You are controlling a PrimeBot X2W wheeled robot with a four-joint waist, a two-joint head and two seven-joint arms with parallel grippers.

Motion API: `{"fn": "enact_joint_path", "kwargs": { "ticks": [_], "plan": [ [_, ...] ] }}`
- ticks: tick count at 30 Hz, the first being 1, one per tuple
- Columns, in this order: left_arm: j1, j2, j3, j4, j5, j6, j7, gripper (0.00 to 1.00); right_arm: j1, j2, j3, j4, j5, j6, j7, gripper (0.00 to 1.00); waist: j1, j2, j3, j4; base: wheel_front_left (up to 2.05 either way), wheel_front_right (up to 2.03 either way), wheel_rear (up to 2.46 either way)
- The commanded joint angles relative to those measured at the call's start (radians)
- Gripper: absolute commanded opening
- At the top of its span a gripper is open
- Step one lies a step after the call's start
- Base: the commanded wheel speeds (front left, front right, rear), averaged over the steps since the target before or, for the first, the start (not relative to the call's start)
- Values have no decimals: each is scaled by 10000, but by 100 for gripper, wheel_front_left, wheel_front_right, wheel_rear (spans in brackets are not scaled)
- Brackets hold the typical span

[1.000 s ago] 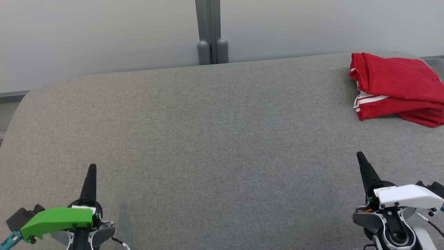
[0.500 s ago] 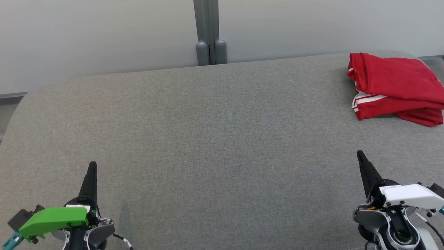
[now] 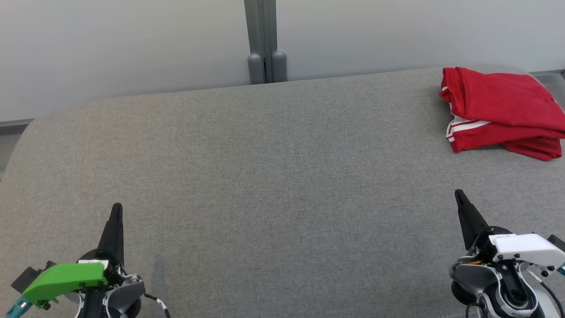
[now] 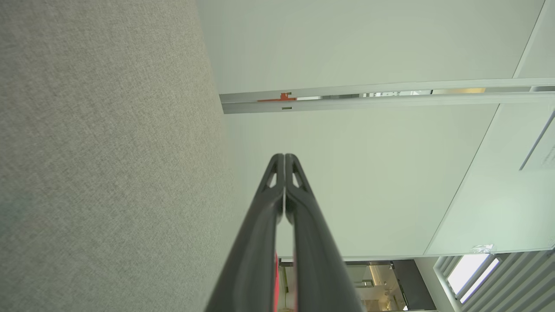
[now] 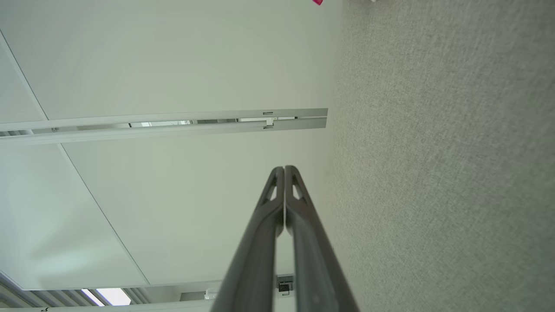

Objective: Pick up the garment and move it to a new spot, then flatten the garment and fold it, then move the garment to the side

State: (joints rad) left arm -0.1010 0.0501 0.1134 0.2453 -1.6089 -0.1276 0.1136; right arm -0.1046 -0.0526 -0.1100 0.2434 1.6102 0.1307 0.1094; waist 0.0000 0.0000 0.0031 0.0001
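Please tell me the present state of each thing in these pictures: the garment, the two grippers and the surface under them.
red garment: folded into a bundle, lying at the far right of the surface, not held.
left gripper: shut, holding nothing, at the near left.
right gripper: shut, holding nothing, at the near right, apart from the garment.
grey surface: smooth, bearing the garment.

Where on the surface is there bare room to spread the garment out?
Bare: the middle of the grey surface, between left gripper and right gripper, back to the wall post. Crowded only far right, where the red garment lies.
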Motion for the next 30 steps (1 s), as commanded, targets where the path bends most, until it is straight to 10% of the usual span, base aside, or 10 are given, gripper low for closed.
{"fn": "enact_joint_path", "kwargs": {
  "ticks": [1, 30],
  "plan": [
    [-139, -7, 37, 14, -51, -77, 43, 0, -62, -9, -25, 27, 90, 0, 57, 0, 0, 0, 0, -1, 0, 0, 0],
    [-133, -5, 32, 12, -52, -76, 39, 0, -62, 4, -42, 26, 61, 0, 62, 0, 0, 0, 0, -1, 0, 0, 0]
  ]
}}
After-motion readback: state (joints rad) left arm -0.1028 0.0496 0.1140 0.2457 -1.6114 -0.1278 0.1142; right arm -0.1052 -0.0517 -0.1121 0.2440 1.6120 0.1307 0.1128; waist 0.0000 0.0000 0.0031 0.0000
